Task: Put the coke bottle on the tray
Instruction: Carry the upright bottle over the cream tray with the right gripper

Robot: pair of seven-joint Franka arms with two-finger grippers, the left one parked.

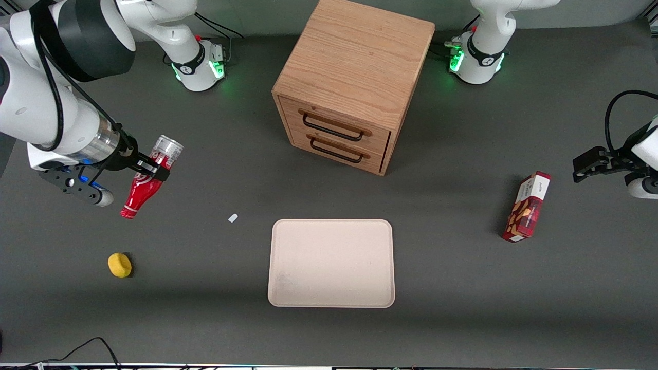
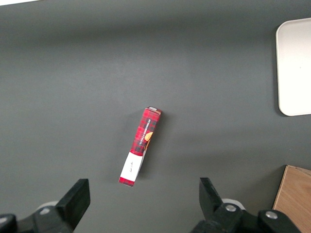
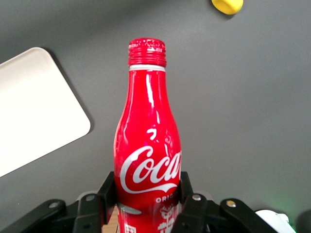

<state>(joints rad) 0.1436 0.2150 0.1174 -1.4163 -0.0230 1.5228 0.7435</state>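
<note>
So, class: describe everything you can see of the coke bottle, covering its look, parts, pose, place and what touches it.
The coke bottle is slim, glossy red, metal-looking, with white script logo, a ribbed red cap and a silver-grey base. The gripper is shut on its lower body, one finger each side. It hangs about level in the air, cap toward the front, base toward the back, above the dark table toward the working arm's end, clear of the tray and not yet over it.

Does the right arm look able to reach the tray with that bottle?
Probably yes: the gripper holds the coke bottle above the table, and nothing stands between it and the tray.
</note>
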